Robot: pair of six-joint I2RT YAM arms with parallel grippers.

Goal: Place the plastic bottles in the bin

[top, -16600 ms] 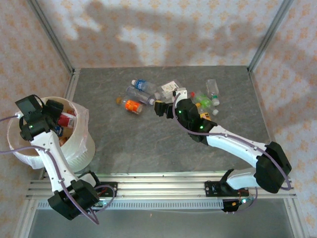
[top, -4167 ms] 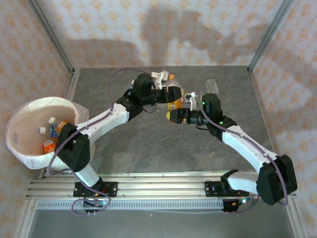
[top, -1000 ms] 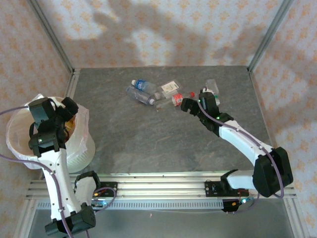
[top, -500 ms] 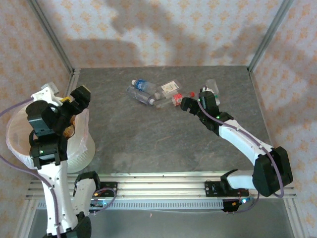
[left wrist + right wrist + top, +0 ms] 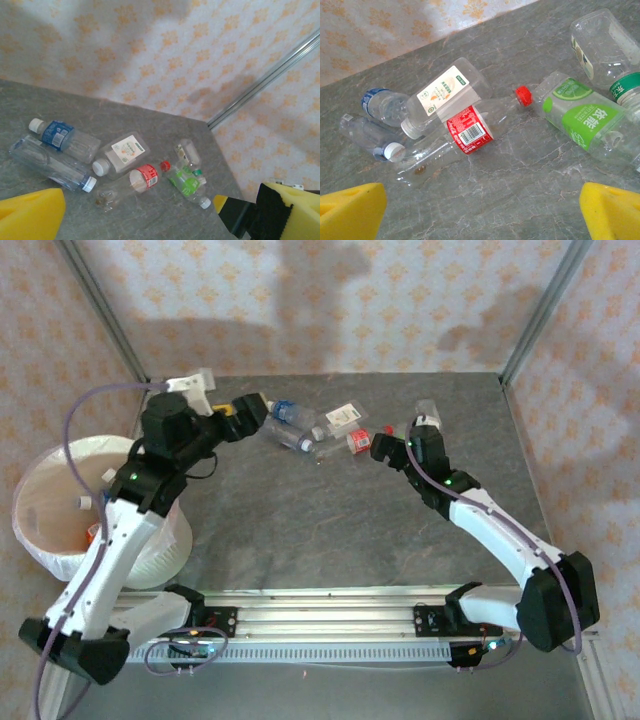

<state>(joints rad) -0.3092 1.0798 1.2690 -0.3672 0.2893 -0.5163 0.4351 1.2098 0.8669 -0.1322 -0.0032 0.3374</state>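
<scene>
Bin (image 5: 170, 540), several bottles (image 5: 93, 532) inside

Setting. My table (image 5: 330, 530) has a grey top veined like stone, with a matt finish. Walls (image 5: 400, 300) papered in cream with a repeating orange floral motif enclose it on the far side and on both flanks. Two slanted metal posts (image 5: 100, 310) rise from the far corners. Ribbed aluminium rails (image 5: 330, 605) run along the near edge. Soft dark shadows (image 5: 320, 270) lie across the far wall.
</scene>
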